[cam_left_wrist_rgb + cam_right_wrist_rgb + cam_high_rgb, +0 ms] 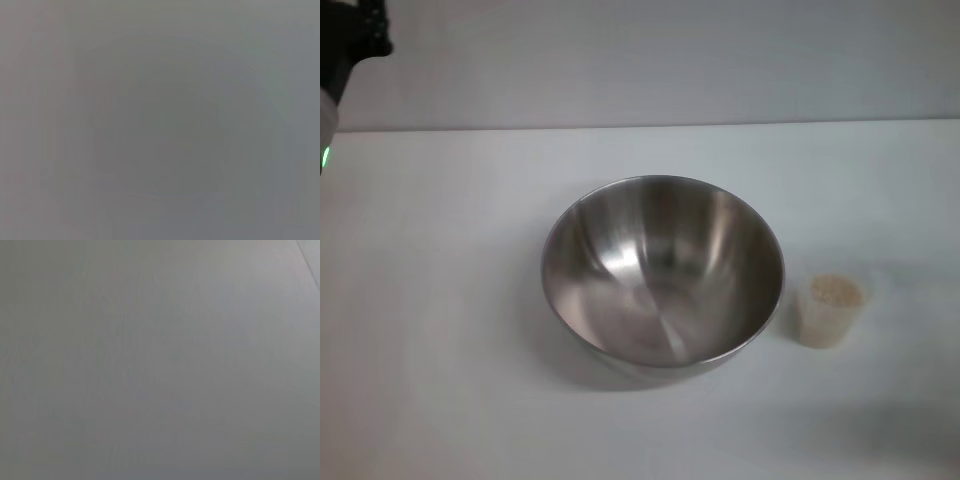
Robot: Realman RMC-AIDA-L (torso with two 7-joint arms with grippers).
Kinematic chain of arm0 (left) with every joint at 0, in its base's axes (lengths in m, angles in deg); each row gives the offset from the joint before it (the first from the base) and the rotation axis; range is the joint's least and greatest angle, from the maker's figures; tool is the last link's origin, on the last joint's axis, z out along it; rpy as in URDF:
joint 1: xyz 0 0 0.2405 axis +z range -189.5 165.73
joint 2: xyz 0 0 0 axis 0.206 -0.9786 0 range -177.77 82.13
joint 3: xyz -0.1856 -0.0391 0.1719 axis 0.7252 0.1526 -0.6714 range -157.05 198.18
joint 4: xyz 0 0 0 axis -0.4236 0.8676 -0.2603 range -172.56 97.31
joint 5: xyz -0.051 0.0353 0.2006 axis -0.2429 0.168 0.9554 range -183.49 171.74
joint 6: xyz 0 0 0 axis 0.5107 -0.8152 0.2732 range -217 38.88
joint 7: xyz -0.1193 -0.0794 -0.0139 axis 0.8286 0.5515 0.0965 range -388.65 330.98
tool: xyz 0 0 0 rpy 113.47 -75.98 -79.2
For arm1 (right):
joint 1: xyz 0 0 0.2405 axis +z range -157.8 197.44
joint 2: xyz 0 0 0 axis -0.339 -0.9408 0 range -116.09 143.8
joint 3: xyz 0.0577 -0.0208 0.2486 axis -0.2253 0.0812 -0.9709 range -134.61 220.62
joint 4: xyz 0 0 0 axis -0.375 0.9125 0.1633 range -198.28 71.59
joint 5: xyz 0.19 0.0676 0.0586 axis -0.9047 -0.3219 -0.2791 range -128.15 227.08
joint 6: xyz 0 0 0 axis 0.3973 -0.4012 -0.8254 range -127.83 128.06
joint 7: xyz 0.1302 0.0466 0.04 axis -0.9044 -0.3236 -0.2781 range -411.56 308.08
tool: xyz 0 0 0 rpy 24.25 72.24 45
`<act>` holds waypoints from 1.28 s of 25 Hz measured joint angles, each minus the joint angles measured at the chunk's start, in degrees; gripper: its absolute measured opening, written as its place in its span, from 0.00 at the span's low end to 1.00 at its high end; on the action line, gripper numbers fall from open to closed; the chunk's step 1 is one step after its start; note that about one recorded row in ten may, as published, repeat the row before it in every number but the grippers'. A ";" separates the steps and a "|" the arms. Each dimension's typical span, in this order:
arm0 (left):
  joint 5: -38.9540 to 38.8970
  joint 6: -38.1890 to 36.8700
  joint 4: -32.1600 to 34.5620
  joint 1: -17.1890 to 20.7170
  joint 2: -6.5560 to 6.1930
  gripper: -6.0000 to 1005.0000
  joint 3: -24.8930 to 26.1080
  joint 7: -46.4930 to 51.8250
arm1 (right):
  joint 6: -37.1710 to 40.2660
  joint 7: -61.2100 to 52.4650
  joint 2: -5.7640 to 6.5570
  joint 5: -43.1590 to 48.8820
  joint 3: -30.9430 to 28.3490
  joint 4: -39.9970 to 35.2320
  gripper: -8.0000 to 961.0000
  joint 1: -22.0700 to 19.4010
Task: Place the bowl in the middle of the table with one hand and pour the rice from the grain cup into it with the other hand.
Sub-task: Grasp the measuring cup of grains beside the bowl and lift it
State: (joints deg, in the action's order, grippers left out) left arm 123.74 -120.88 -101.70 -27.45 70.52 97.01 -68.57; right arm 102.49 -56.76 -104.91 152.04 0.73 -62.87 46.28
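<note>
The large stainless-steel bowl [663, 275] sits upright on the white table [440, 330], near its middle, and its inside is bare. The small clear grain cup [831, 309] stands upright just right of the bowl, apart from it, filled with cream rice [836, 291]. A dark part of my left arm [350, 40] shows at the top left corner, far from both; its gripper is out of view. My right gripper is out of view. Both wrist views show only plain grey surface.
The table's far edge [640, 126] meets a pale wall behind. White tabletop spreads to the left of the bowl and in front of it.
</note>
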 joint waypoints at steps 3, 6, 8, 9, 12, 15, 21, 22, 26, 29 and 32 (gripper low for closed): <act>3.67 -11.97 5.66 0.15 -0.01 0.30 -2.85 7.45 | 0.01 0.01 -0.03 0.00 0.00 0.07 0.55 -0.29; 11.00 -25.19 14.51 0.09 -0.13 0.30 -3.84 25.11 | 0.08 0.01 -0.09 0.00 0.18 0.32 0.55 -0.99; 17.13 -29.80 19.44 -0.06 -0.53 0.30 -2.79 37.98 | 0.09 0.01 -0.16 0.18 0.47 0.35 0.55 -1.58; 21.76 -32.07 22.31 -0.18 -0.99 0.30 -1.35 47.00 | 0.08 0.01 -0.24 0.41 0.60 0.35 0.55 -2.06; 31.61 -35.33 26.97 -0.25 -2.22 0.30 2.66 62.26 | 0.08 0.06 -0.49 1.42 1.41 0.49 0.55 -3.68; 35.73 -35.99 29.30 -0.04 -2.29 0.30 4.58 68.02 | 0.09 1.01 -0.67 2.34 3.75 2.29 0.56 -7.22; 35.84 -36.11 31.08 1.27 -1.39 0.30 5.61 64.51 | 0.20 5.44 -0.76 2.37 9.84 8.60 0.55 -13.49; 35.84 -36.10 31.12 1.45 -1.39 0.30 5.63 64.06 | 0.20 6.13 -0.76 2.37 11.04 9.78 0.55 -14.67; 35.86 -36.10 31.25 1.83 -1.66 0.30 5.93 63.18 | -0.52 6.62 -0.89 2.37 17.95 14.39 0.55 -19.37; 35.87 -36.13 31.61 1.84 -1.55 0.30 6.21 62.38 | -0.96 6.71 -1.00 2.37 21.05 15.77 0.55 -20.70; 35.89 -36.28 31.97 1.86 -1.27 0.30 6.34 60.66 | -2.02 7.13 -1.00 2.10 24.48 17.26 0.55 -22.25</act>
State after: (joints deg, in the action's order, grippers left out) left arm 159.63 -157.16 -69.73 -25.59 69.25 103.35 -7.91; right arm 100.46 -49.63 -105.91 154.14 25.22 -45.62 24.03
